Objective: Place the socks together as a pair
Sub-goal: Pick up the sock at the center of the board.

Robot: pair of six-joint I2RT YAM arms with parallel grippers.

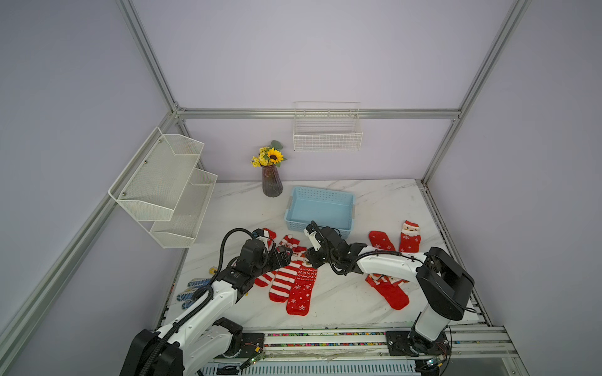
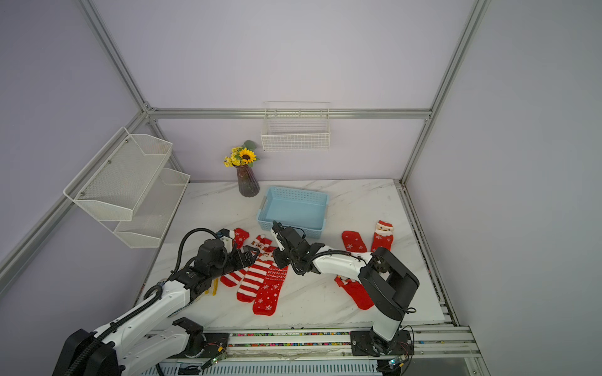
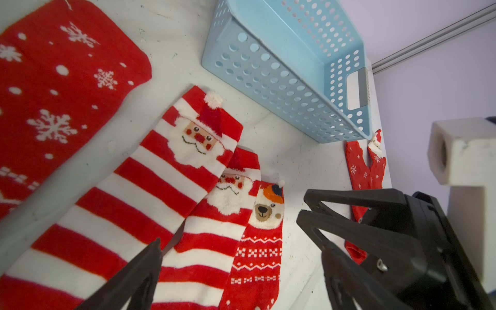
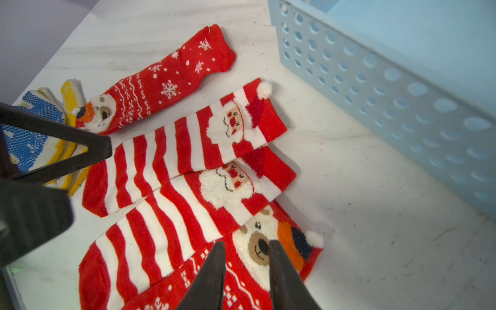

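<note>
Under right gripper (image 4: 246,243) tips, jaws near together w/ slim gap, nothing pinched yet: bear sock (image 4: 255,228) cuff, prob. the pick. Opposite, left gripper (image 1: 286,255) w/ jaws wide, empty, likely ready to assist. Just beyond, two striped Santa socks (image 4: 188,150) lie touching, look paired; past them 2nd bear sock (image 4: 161,80), its match, beside glove (image 4: 35,139); then blue basket (image 4: 375,80) further off. White marble-look desk (image 4: 375,228), lilac walls, alu frame, wire racks (image 1: 327,130) hung up.
</note>
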